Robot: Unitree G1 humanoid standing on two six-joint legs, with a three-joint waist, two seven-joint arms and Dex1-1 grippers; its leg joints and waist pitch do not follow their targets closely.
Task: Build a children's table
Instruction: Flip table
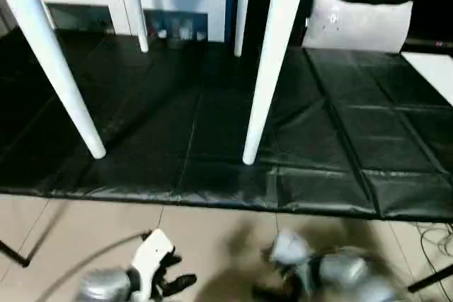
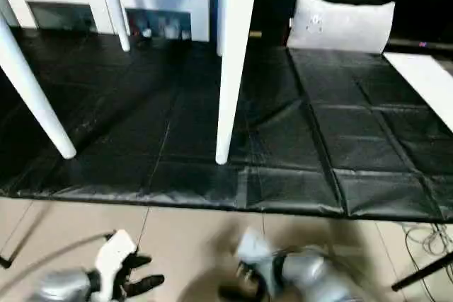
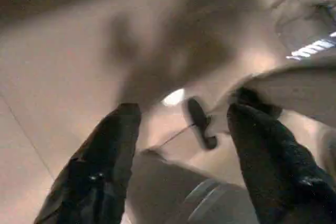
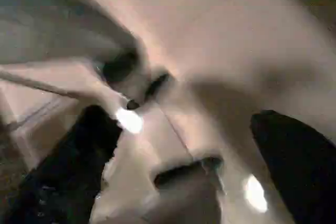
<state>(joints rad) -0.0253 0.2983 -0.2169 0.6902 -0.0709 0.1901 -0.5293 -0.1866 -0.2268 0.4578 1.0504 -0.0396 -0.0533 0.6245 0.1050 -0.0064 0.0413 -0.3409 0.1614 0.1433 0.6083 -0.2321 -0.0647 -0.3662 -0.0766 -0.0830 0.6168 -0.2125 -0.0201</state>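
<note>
Table [image 1: 269, 68] top cropped (legs on mat [image 1: 212, 146]); both jaws apart, empty, right gripper [image 1: 283, 284] blurred.

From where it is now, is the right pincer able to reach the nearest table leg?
Probably not yet. The right pincer hangs low over the tiled floor, open and empty, while the nearest leg stands further ahead on the black mat. Nothing blocks the way.
</note>
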